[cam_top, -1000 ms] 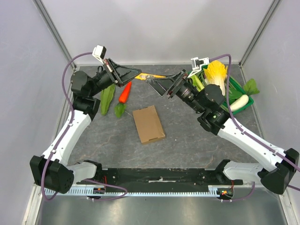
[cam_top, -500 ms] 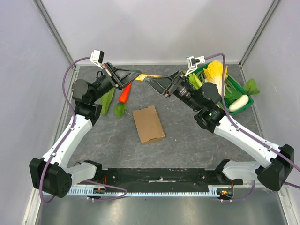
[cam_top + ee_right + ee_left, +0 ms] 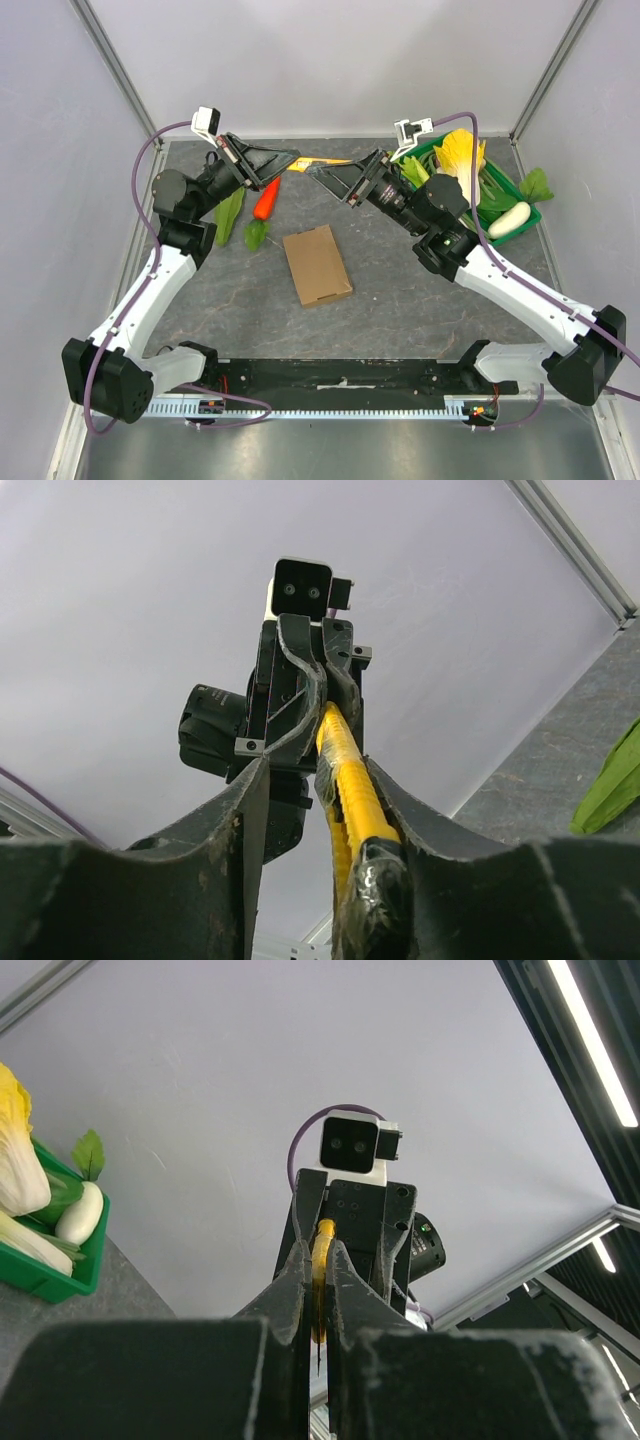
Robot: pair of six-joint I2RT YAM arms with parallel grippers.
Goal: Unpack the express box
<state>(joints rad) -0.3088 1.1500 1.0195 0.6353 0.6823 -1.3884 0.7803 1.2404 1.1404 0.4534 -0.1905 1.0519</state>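
Observation:
The express box [image 3: 317,264], flat brown cardboard with its flap shut, lies on the grey table between the arms. A yellow utility knife [image 3: 322,161] hangs in the air above the far middle of the table. My left gripper [image 3: 292,156] is shut on its left end, and the yellow handle [image 3: 322,1255] is pinched between the fingers. My right gripper [image 3: 322,173] has its jaws spread around the other end. There the knife [image 3: 352,785] lies against the right finger, with a gap to the left finger.
A green crate [image 3: 508,198] with cabbage, a white radish and greens stands at the back right. A carrot [image 3: 265,200] and a green leafy vegetable [image 3: 230,212] lie at the back left. Grey walls close in the table on three sides.
Both wrists have held almost still with the knife between them. The right wrist moved only slightly left. The box has not moved.

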